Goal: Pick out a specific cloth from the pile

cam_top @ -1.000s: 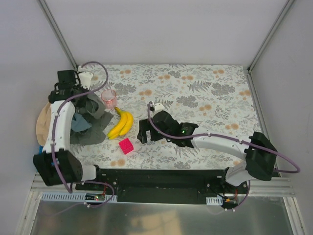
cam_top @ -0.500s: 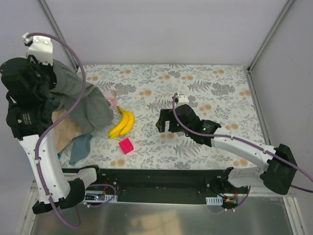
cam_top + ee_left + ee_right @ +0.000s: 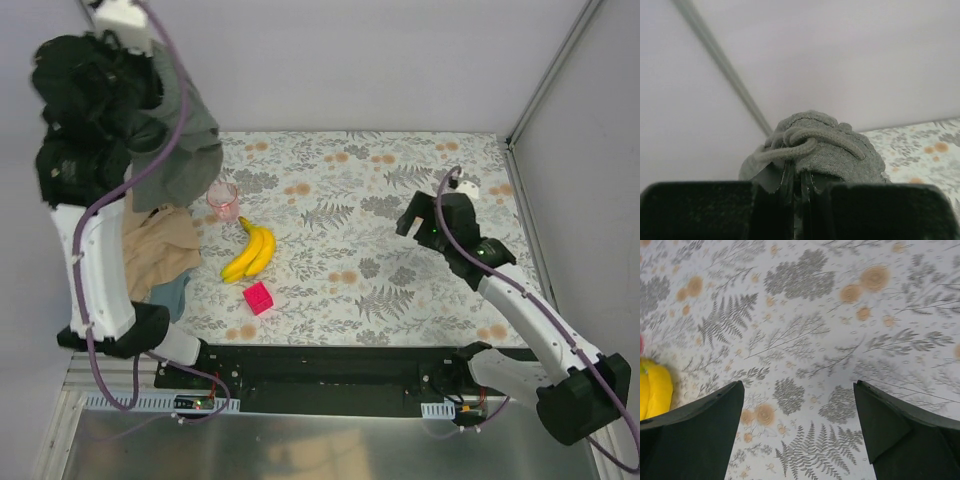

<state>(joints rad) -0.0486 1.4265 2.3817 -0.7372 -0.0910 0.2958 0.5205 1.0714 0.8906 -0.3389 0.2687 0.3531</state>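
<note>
Your floral table (image 3: 400,170) fills the view. The cloth (image 3: 190,155), dark grey-green, hangs high over the table's far-left corner. Its top is bunched in the left gripper (image 3: 796,182), whose jaws are pinched almost together on a fold below a grey cord (image 3: 800,142). The hem drops toward the pile (image 3: 160,245); you cannot tell whether it touches. There, a tan cloth (image 3: 165,240) lies spread by the left edge, with a blue cloth (image 3: 172,292) just nearer the arm bases. Your right gripper (image 3: 797,385) hovers over bare table on the right, jaws wide, holding nothing. Bananas (image 3: 250,253) lie mid-left, with a pink cup (image 3: 223,200) just beyond them and a pink cube (image 3: 258,297) just nearer.
</note>
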